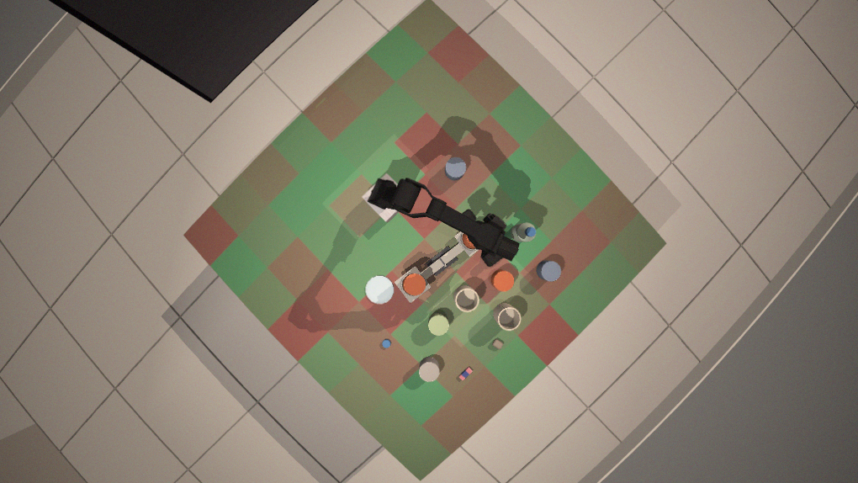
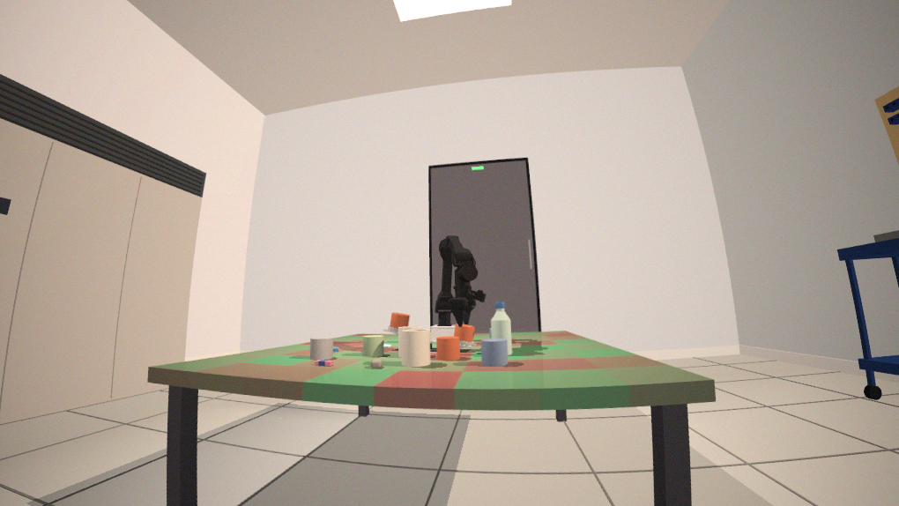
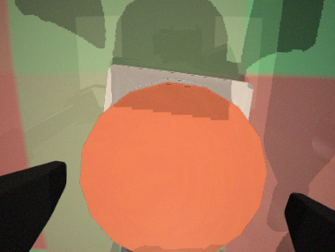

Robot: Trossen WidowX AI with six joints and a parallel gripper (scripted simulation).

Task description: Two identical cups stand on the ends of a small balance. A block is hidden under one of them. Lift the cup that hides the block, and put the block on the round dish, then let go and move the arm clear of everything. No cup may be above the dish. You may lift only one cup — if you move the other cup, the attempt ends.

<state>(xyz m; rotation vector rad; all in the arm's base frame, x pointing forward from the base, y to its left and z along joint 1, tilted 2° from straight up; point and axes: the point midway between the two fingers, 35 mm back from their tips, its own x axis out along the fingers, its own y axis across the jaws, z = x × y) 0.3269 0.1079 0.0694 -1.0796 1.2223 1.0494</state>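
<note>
Two orange cups stand upside down on the ends of a small balance (image 1: 441, 261). One cup (image 1: 414, 283) sits on the end next to the round white dish (image 1: 378, 289) and rides higher in the side view (image 2: 398, 319). The other cup (image 1: 467, 241) (image 2: 464, 331) sits lower and fills the wrist view (image 3: 174, 172) on its grey pad (image 3: 178, 84). My gripper (image 3: 178, 189) is open and empty, straight above this lower cup, with a finger on each side and apart from it. It also shows in the side view (image 2: 462, 308). A small block is visible.
A third orange cup (image 1: 503, 279) stands off the balance. Close by are a white bottle (image 1: 523, 231), two blue cylinders (image 1: 548, 270) (image 1: 455, 167), two open cream cups (image 1: 466, 299) (image 1: 508, 316), a green cylinder (image 1: 438, 325), a grey cylinder (image 1: 429, 369) and small bits.
</note>
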